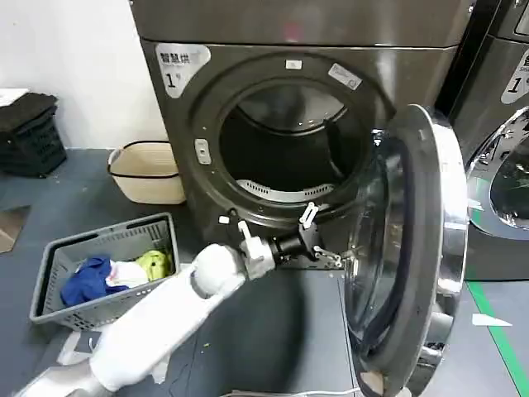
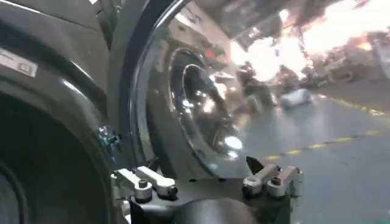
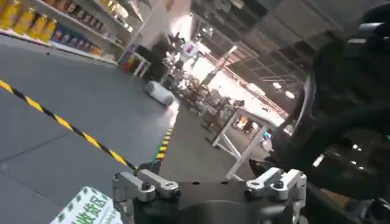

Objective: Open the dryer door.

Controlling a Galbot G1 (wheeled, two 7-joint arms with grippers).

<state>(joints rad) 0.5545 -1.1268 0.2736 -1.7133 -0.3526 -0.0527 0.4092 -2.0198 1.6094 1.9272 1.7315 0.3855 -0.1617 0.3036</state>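
grey floor [image 1: 25,273], white wall [image 1: 74,50]

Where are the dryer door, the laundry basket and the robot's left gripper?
dryer door [image 1: 450,248], head view, on its chrome rim.
laundry basket [image 1: 58,252], head view, on its grey rim.
left gripper [image 1: 318,240], head view, between its fingertips, beside the open door.

A grey laundry basket [image 1: 62,256] of clothes sits at eight o'clock; a beige tub [image 1: 149,174] behind it at ten.

A laundry mock-up is sitting inside a warehouse-like hall: two numbered dryers [image 1: 297,124], a clothes basket [image 1: 107,273], hazard-striped concrete floor [image 3: 67,125] and stocked shelves [image 3: 55,27] are showing.
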